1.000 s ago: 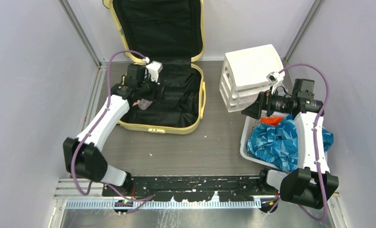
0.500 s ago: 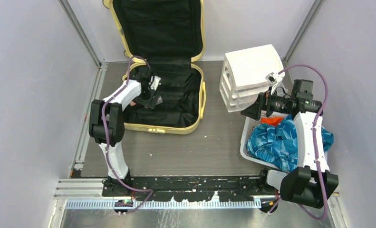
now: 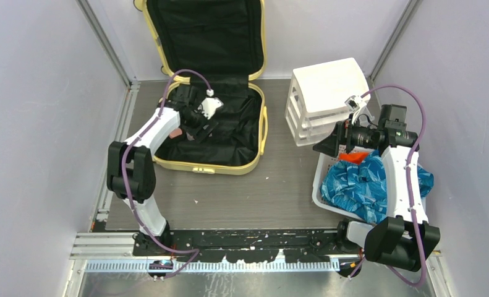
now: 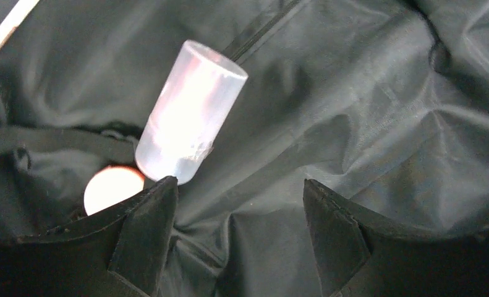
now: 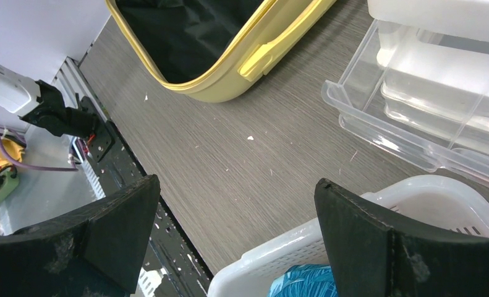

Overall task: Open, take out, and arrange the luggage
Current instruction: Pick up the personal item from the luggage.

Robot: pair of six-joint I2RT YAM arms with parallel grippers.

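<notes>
Pale yellow luggage (image 3: 199, 166) lies open on the surface (image 3: 279, 185) overhead, the left arm (image 3: 155, 130) bent into it; its wrist alone shows a frosted tube (image 4: 189, 114) on the lining, left fingers (image 4: 146, 241) apart and empty; the right fingers (image 5: 115, 223) gape beside the luggage.

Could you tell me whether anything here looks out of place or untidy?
Nothing looks damaged. A few small white specks litter the table in front of the luggage, and the blue cloth is heaped loosely above the rim of the white basket rather than folded.
</notes>
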